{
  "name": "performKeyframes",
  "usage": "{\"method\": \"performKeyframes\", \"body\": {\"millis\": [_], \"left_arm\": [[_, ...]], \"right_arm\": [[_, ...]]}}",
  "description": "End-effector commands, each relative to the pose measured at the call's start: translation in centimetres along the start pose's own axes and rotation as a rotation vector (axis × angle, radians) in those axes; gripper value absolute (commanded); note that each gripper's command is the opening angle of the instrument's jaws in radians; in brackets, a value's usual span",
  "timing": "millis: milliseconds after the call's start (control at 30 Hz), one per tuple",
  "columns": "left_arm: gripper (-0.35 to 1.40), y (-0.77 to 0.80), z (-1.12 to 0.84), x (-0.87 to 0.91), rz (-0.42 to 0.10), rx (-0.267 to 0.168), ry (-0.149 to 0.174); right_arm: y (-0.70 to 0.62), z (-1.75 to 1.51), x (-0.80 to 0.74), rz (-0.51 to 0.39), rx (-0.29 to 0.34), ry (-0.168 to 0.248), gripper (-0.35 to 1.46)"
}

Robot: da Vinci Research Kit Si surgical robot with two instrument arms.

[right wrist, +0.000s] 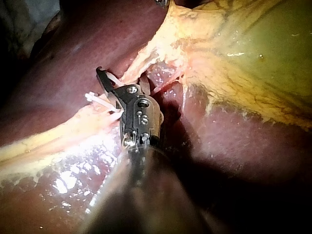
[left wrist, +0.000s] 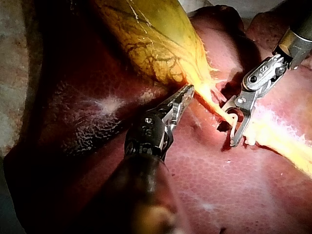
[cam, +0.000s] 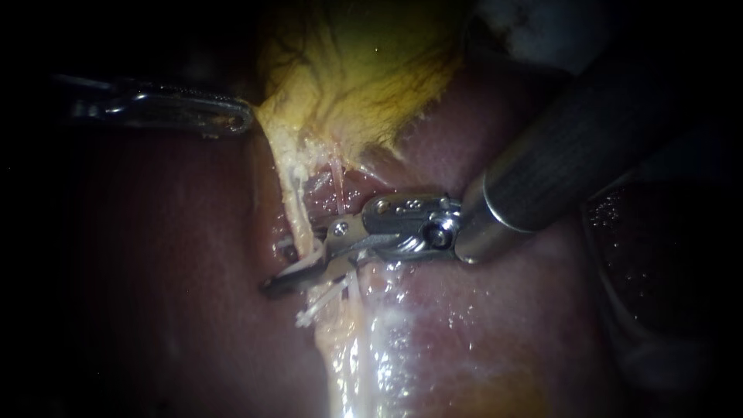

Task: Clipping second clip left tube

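Observation:
The yellow-green gallbladder hangs over the dark red liver. My left instrument is shut on the gallbladder's lower edge and holds it taut. From that edge the pale left tube runs down, with a thin pink right tube beside it. My right instrument comes in from the upper right, its jaws open around the left tube with a white clip in them. Just below the jaws a white clip sits on the same tube. In the right wrist view that clip lies beside the jaws.
Glistening pale fatty tissue continues below the clip. Wet liver surface surrounds the tubes on both sides. The right instrument's thick dark shaft crosses the upper right. In the left wrist view my left instrument grips where gallbladder narrows.

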Motion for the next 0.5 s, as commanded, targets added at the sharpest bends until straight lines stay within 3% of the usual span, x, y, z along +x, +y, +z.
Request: {"method": "performKeyframes", "body": {"millis": [33, 367, 500], "left_arm": [[-0.35, 0.0, 0.0, 0.0, 0.0, 0.0, 0.0], [-0.35, 0.0, -0.01, 0.0, 0.0, 0.0, 0.0], [-0.35, 0.0, -0.01, 0.0, 0.0, 0.0, 0.0]], "right_arm": [[0.0, 0.0, 0.0, 0.0, 0.0, 0.0, 0.48], [-0.03, -0.12, -0.02, -0.001, 0.007, -0.002, 0.48], [-0.03, -0.2, -0.06, 0.008, 0.055, -0.002, 0.48]]}}
